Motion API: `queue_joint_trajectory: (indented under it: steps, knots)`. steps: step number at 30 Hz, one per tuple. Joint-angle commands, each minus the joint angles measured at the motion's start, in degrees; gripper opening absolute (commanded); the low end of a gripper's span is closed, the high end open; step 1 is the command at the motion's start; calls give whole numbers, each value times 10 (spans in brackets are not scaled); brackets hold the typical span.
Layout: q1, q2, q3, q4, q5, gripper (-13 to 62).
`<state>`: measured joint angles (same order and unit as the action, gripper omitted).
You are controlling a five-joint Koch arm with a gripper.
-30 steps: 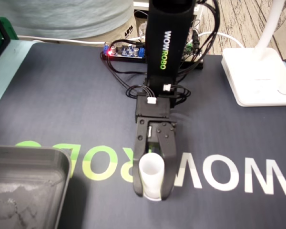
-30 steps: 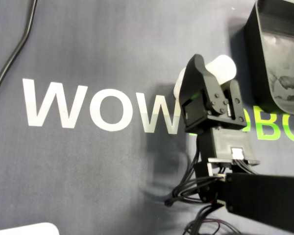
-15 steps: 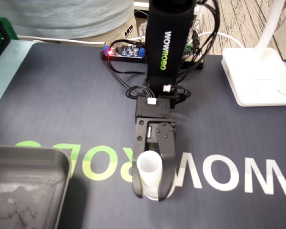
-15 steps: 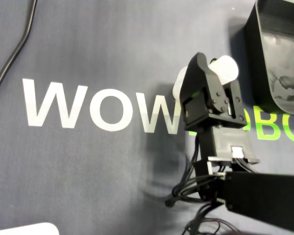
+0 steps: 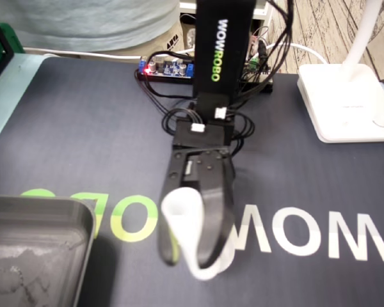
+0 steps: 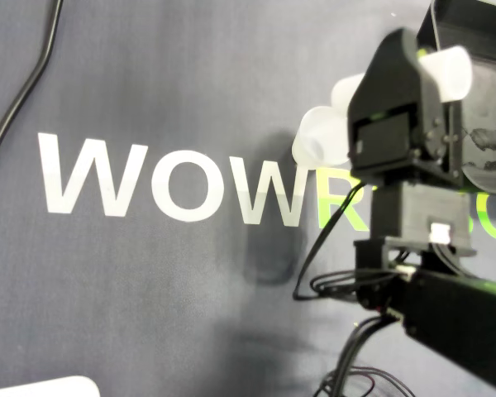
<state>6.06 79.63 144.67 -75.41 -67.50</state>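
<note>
A: Fixed view: where's the lifted cup (image 5: pixel 181 220)?
B: Gripped between the jaws of the gripper (image 5: pixel 187 259), tilted, top leaning toward the tray (image 5: pixel 45 208).
A: And the overhead view?
B: Both ends poke out past the jaws clamped on it; one end is at the tray's rim.

Two cups (image 5: pixel 179 214), one tray (image 5: pixel 32 208), one lamp (image 5: pixel 345 102)

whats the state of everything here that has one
one white cup: clamped in the gripper, tilted, off the mat
other white cup: on the mat
gripper: shut on one white cup
tray: visible part holds nothing, floor smudged
control board: red light on
lamp: only the base and part of the stem show, on or off unclear
</note>
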Motion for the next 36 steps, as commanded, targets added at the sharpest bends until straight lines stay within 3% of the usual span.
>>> queue_joint_trajectory:
  steps: [1, 8, 18, 36]
  knots:
    - [23, 33, -51, 4, 44, 49]
    - [103, 47, -204, 169, 225, 49]
    - [210, 40, -393, 447, 589, 49]
    - [295, -140, -562, 512, 1100, 19]
